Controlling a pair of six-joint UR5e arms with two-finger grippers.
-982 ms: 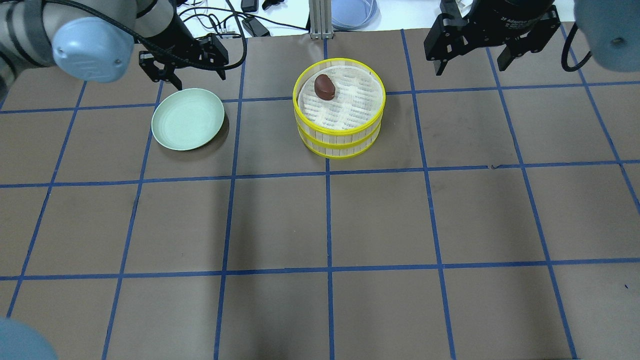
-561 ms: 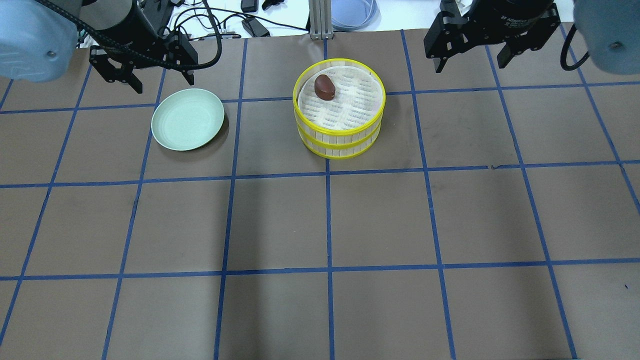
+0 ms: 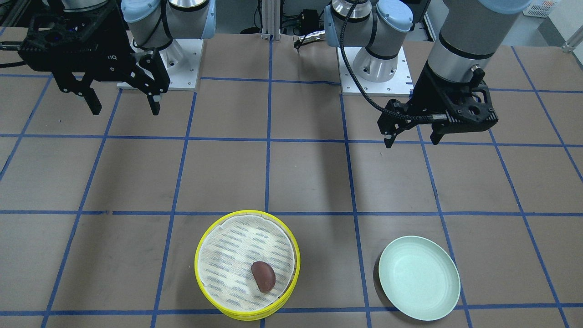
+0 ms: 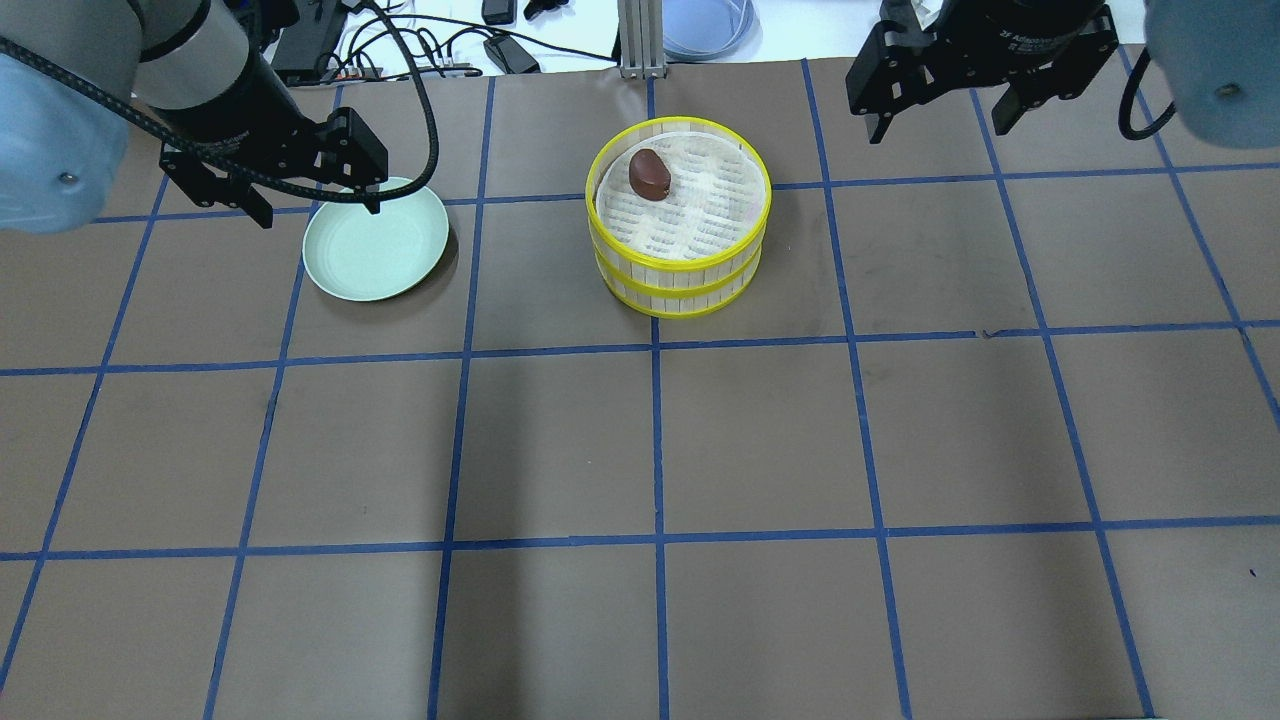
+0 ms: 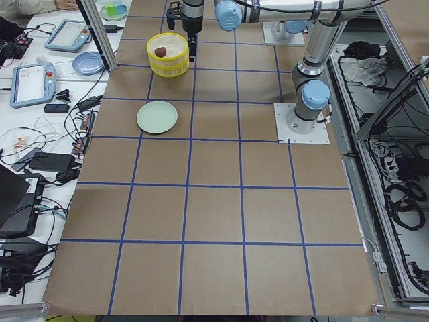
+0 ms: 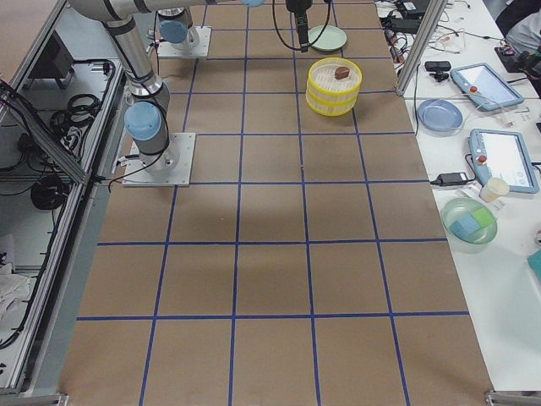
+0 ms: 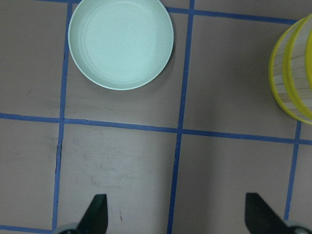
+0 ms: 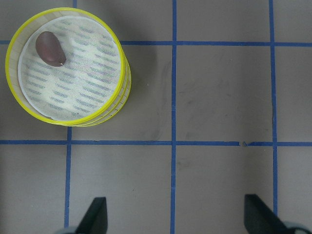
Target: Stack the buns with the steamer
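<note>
- Front-facing: the two-tier steamer, with a brown bun on its top liner, stands well apart from both grippers. A green plate lies nearby.
- Overhead: the left gripper hangs raised near the plate, fingers spread wide and pointing down. The right gripper, equally wide, hovers off to the steamer's right.
- Left wrist: plate ahead, steamer's edge at right.
- Right wrist: steamer and bun ahead-left.
</note>
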